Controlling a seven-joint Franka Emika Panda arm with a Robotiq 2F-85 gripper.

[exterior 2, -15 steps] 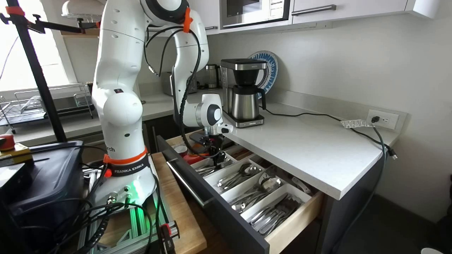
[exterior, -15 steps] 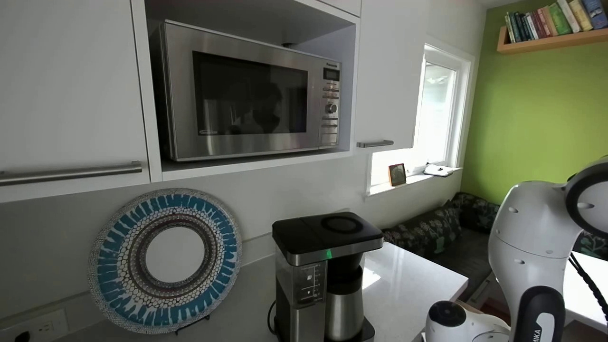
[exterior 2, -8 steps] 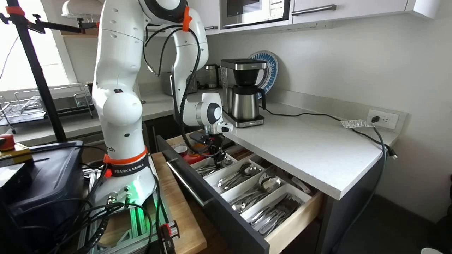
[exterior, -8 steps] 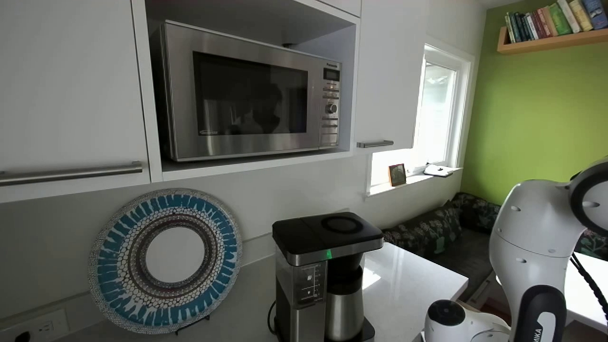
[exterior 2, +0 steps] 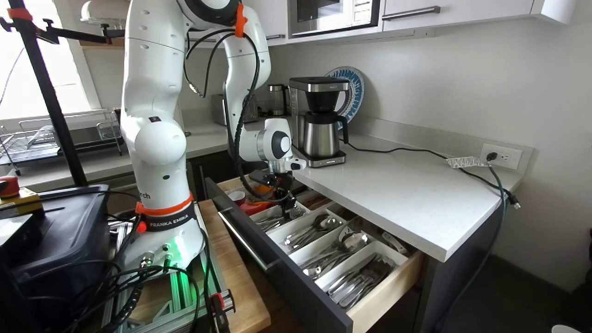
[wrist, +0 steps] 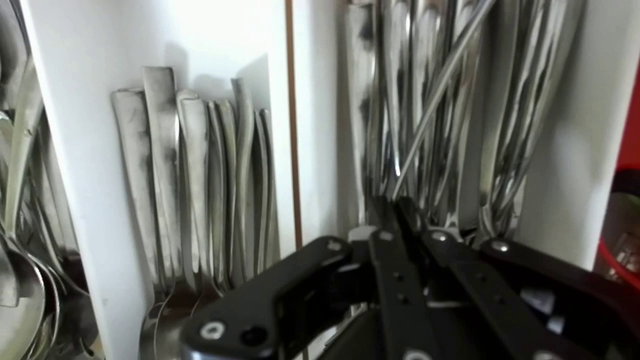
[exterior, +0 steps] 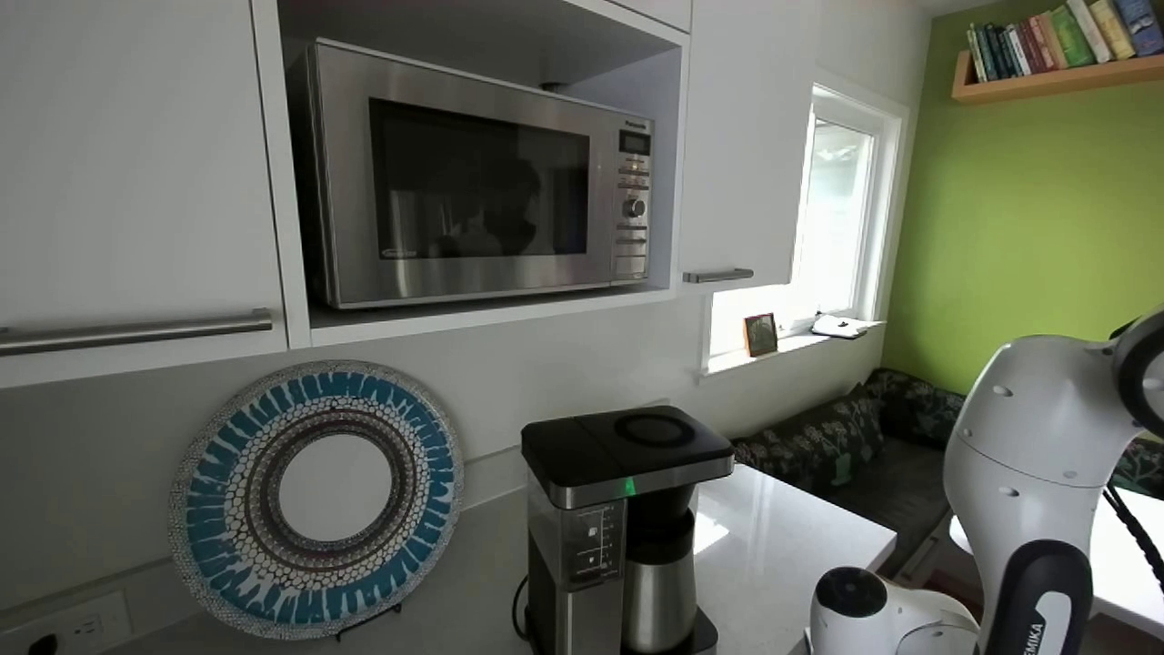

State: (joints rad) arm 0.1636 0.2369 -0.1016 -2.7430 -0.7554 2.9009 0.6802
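Observation:
My gripper (wrist: 395, 201) points down into a white compartment (wrist: 317, 125) of the open drawer. Its fingers are nearly together, with one thin metal utensil (wrist: 424, 125) between the tips. This utensil slants across the other cutlery handles (wrist: 360, 100) beneath; its far end is out of view at the top. What kind of utensil it is cannot be told. In an exterior view the gripper (exterior 2: 286, 208) reaches into the compartment nearest the red items. A neighbouring compartment holds spoons (wrist: 200, 150) with their handles side by side. The gripper is hidden in the remaining exterior view.
More cutlery compartments (exterior 2: 360, 277) fill the drawer. The dark drawer front (exterior 2: 277, 277) stands on one side, the white countertop (exterior 2: 393, 171) overhangs the other. A coffee maker (exterior 2: 319, 134) stands on the counter near the arm. A red item (exterior 2: 253, 207) lies beside the gripper.
The arm has shifted, and the gripper has risen slightly within the compartment. The upper arm has tilted a little away from the counter. The drawer has not moved.

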